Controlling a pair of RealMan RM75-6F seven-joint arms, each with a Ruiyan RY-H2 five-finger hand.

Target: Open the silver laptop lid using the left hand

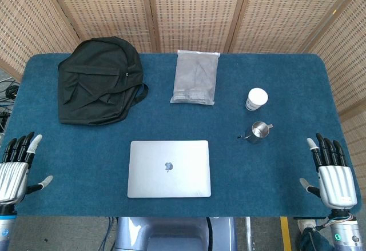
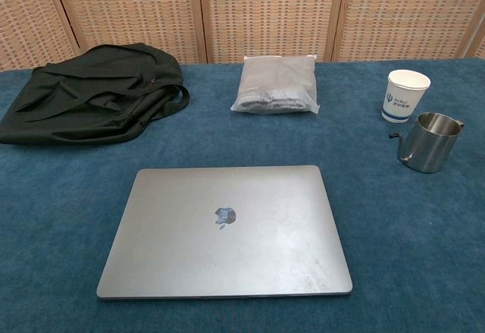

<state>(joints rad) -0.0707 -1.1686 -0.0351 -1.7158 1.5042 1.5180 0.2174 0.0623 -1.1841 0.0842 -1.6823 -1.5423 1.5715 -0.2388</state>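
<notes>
Blue-carpeted table (image 1: 286,194), rounded corners; woven rattan screen panels (image 1: 189,11) in wooden frames behind; even, soft light.

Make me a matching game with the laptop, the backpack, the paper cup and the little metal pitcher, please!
Things:
1. laptop
2. backpack
3. paper cup
4. metal pitcher

Descriptions:
A. black, at the far left of the table
B. white, with a blue logo
C. silver, lid closed flat
D. shiny steel, just in front of the paper cup

Pairs: 1-C, 2-A, 3-B, 4-D

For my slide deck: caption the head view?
Closed silver laptop on blue table, left hand and right hand open at its sides.
</notes>
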